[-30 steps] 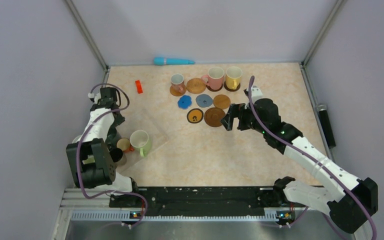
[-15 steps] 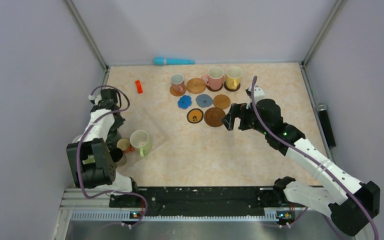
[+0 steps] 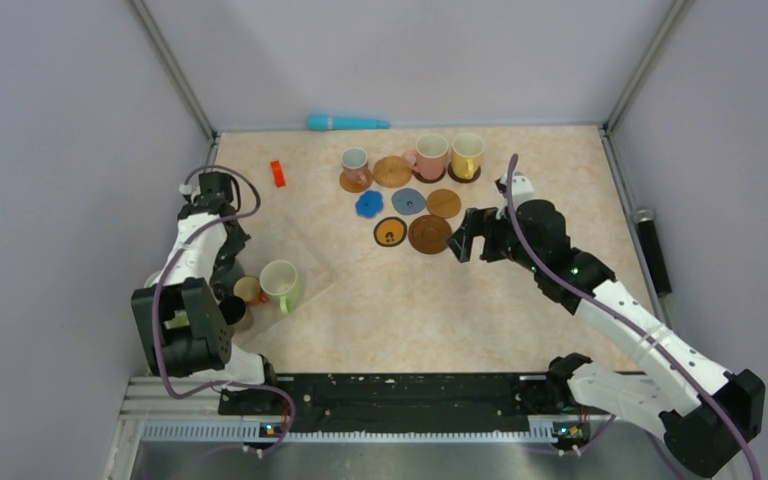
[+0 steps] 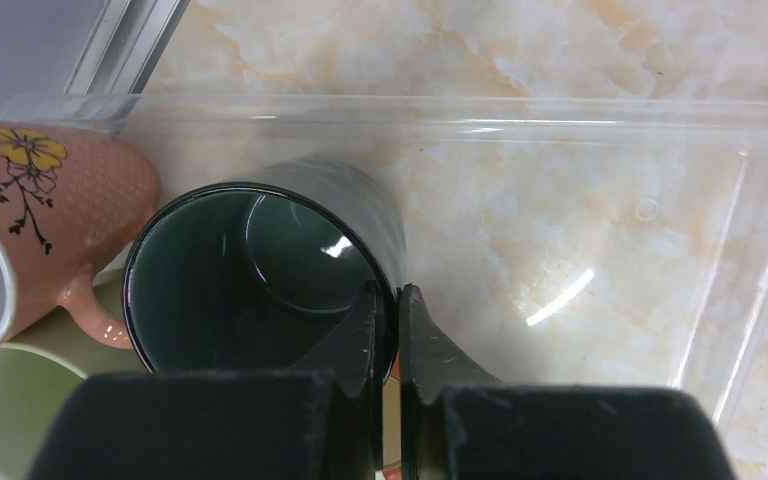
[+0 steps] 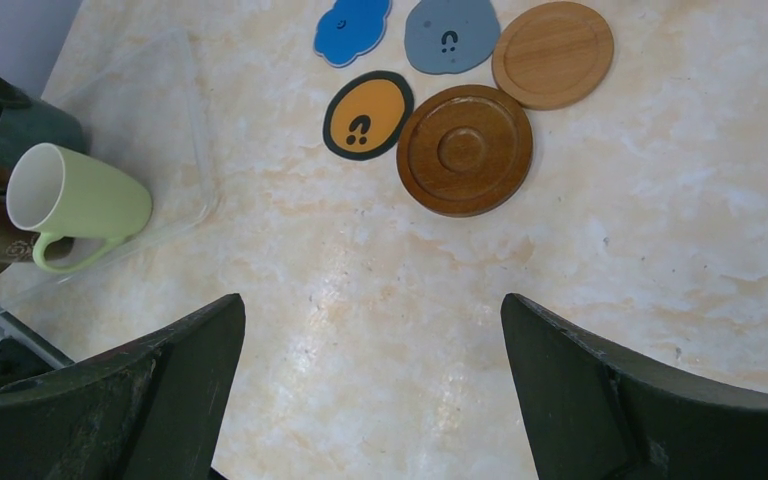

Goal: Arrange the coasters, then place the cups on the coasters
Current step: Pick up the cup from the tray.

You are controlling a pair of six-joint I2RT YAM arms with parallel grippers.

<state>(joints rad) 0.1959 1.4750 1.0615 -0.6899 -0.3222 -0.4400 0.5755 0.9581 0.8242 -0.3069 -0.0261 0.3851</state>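
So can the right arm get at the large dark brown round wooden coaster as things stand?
Probably yes. The right gripper is open and close to the large dark brown round wooden coaster, which has nothing on it, with only bare tabletop between them.

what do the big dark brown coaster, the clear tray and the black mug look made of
big dark brown coaster: probably wood, satin-finished; faint grain and turned concentric rings show.
clear tray: likely rigid plastic, glossy; the marbled tabletop shows through and its walls catch highlights.
black mug: seemingly glazed ceramic; sharp bright reflections inside its dark, smooth wall.
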